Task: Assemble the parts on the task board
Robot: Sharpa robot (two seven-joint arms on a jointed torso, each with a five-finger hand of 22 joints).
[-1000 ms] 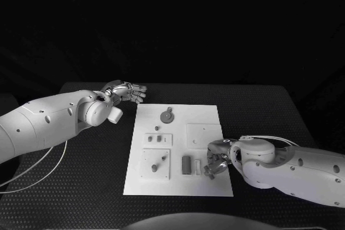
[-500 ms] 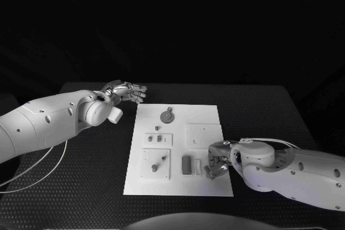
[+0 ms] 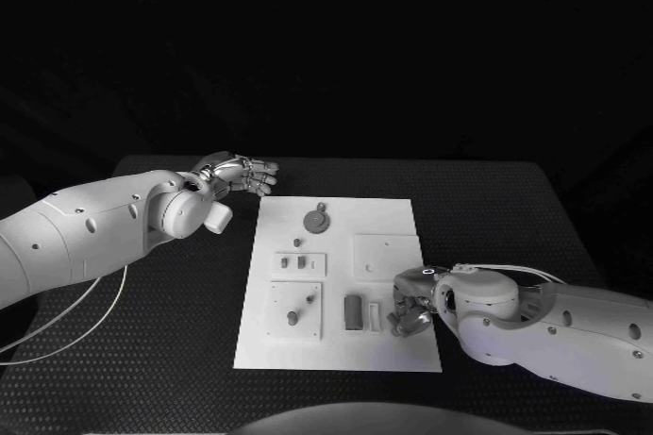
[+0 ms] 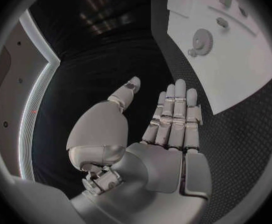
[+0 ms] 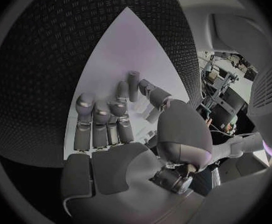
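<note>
The white task board (image 3: 336, 345) lies in the middle of the black table. On it are a round grey disc (image 3: 316, 220), a small plate with two short pieces (image 3: 299, 262), a plate with pegs (image 3: 295, 309), a bare square plate (image 3: 384, 256) and a grey bar (image 3: 353, 311). My right hand (image 3: 411, 309) hangs over the board's near right part, just right of the bar, fingers curled downward. In the right wrist view a small grey peg (image 5: 133, 87) stands pinched between thumb and fingers above the board (image 5: 111, 69). My left hand (image 3: 240, 175) hovers off the board's far left corner, fingers straight, holding nothing.
The left wrist view shows the left hand (image 4: 164, 129) over bare black table, with the board (image 4: 248, 69) and its disc (image 4: 201, 38) beyond the fingertips. The left forearm (image 3: 95, 232) reaches over the table's left side. A white cable (image 3: 82, 322) loops there.
My right hand and forearm have crept slightly toward the board's near edge, staying beside the grey bar. The left hand has not moved.
</note>
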